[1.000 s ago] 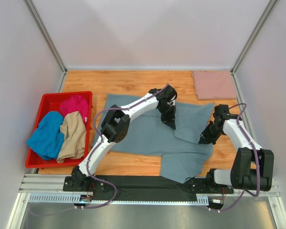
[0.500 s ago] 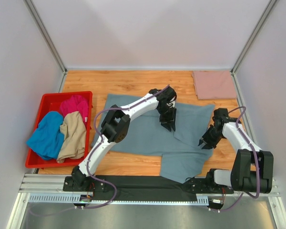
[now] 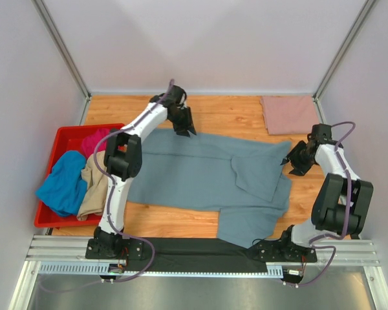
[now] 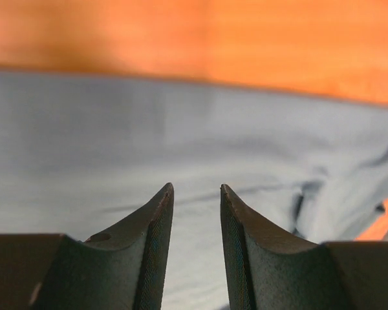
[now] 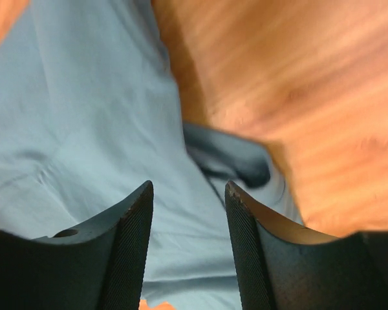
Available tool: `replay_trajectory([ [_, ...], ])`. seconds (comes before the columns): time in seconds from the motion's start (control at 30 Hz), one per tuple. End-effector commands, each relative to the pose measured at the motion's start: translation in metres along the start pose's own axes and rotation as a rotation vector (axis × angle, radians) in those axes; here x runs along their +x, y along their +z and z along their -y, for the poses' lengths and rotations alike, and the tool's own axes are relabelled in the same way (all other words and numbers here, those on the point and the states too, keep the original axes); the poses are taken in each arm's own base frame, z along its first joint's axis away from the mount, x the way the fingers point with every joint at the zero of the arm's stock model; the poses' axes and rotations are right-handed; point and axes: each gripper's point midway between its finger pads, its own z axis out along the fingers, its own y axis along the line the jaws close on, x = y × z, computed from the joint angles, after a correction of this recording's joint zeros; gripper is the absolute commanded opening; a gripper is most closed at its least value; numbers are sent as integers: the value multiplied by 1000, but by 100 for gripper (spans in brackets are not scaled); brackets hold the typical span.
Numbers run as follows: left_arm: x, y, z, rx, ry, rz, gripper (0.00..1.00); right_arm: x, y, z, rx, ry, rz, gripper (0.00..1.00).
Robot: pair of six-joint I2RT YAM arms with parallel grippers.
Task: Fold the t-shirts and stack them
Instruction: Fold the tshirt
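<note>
As the grey shirt (image 3: 200, 171) is lying spread, left gripper (image 4: 196, 188) hanging open over its far edge, right gripper (image 5: 187, 185) open at its right edge, both empty

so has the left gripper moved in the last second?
Yes. The left gripper went from the middle of the grey-blue t-shirt to its far edge, up and leftward in the top view, nearer the red bin.
</note>
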Motion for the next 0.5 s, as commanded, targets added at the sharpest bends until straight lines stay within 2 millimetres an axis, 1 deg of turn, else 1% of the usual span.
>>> replay_trajectory([
  [0.0,-40,-3,-22,1,4,97,43,-58,8,-20,-135,-17,99,49],
  [0.03,-43,5,-31,-7,-6,90,43,-64,11,-20,-137,-17,100,49],
  [0.07,-51,5,-41,-12,-16,101,43,-79,10,-27,-160,-27,130,48],
  [0.1,-59,6,-43,-8,-16,115,43,-84,13,-29,-173,-31,135,47],
  [0.13,-63,8,-48,-9,-23,117,43,-85,22,-32,-196,-35,110,45],
  [0.17,-68,14,-57,-8,-34,119,43,-91,25,-38,-221,-45,118,44],
  [0.2,-71,17,-61,-7,-39,119,43,-96,26,-43,-241,-54,119,43],
  [0.23,-72,23,-70,-6,-55,110,43,-95,35,-44,-249,-53,99,43],
  [0.27,-76,25,-73,-2,-58,116,43,-97,39,-44,-247,-51,96,43],
  [0.3,-77,27,-75,1,-63,116,43,-103,39,-47,-255,-54,107,42],
  [0.33,-77,29,-79,-1,-70,114,43,-102,49,-43,-245,-45,87,42],
  [0.4,-79,33,-86,-5,-74,117,43,-105,60,-43,-244,-47,73,42],
  [0.47,-80,38,-95,-16,-76,114,43,-106,67,-43,-249,-43,65,42],
])
